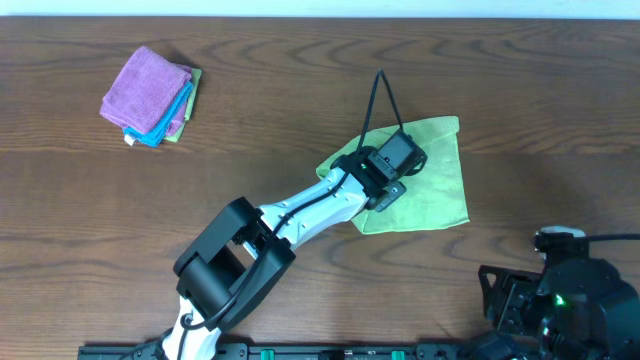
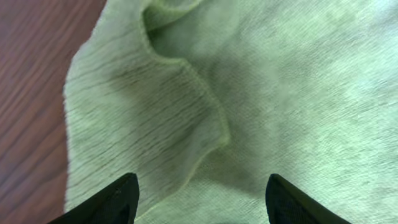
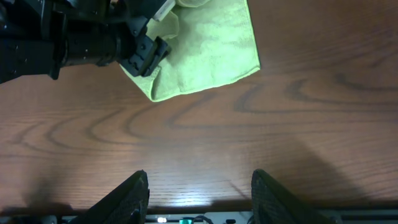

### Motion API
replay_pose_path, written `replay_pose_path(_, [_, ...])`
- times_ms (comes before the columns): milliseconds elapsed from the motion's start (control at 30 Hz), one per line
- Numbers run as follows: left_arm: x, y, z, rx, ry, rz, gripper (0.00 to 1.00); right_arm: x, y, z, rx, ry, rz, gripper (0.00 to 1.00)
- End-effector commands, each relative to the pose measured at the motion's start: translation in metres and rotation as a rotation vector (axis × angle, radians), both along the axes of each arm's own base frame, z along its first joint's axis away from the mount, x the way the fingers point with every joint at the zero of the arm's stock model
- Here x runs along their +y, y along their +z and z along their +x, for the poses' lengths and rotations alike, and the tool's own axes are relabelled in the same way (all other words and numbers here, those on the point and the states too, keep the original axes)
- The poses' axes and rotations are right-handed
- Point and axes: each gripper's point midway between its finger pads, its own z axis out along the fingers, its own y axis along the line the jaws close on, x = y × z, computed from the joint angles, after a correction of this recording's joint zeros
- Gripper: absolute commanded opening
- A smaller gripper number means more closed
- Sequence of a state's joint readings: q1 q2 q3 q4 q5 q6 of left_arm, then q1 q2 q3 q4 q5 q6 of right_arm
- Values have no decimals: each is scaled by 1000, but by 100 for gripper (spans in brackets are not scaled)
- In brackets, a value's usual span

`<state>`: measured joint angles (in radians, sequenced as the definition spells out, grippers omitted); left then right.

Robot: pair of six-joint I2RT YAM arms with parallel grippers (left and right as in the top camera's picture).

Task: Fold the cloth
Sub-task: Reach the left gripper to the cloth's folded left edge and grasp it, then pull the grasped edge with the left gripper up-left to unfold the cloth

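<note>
The light lime-green microfibre cloth [image 1: 432, 178] lies right of centre on the dark brown wooden table [image 1: 300, 60], rumpled rather than flat. Its left part is hidden in the overhead view under the black head of the left arm [image 1: 300, 212]. In the left wrist view the cloth fills nearly the whole frame, with a raised, curving ridge [image 2: 205, 118] running through it. The left pincer [image 2: 203, 186] hangs over it with its two dark fingers spread wide, and only their tips show. It grips nothing, though whether the tips touch the fabric cannot be told.

The right pincer [image 3: 199, 180] is only part open and empty over bare table, well apart from the cloth's near corner.

In the far left corner sits a stack with a folded purple cloth [image 1: 148, 85] on top and a blue cloth [image 1: 160, 132] mostly covered beneath.
</note>
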<state>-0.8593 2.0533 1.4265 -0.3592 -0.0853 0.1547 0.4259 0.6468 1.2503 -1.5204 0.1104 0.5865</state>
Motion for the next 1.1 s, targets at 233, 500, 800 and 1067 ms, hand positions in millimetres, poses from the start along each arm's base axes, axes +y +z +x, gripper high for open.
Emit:
replay_pose_path(233, [-12, 4, 2, -7, -61, -28, 56, -2, 5, 1, -25, 13, -20, 53])
replay_pose_path(500, [-13, -18, 5, -1, -67, -7, 51, -2, 5, 0, -25, 13, -20, 53])
replay_pose_path(800, [-12, -15, 17, -30, -46, -30, 25, -2, 5, 0, -24, 13, -20, 53])
replay_pose_path(1067, [-2, -16, 26, -25, -20, -26, 6, -3, 4, -1, -17, 13, -24, 52])
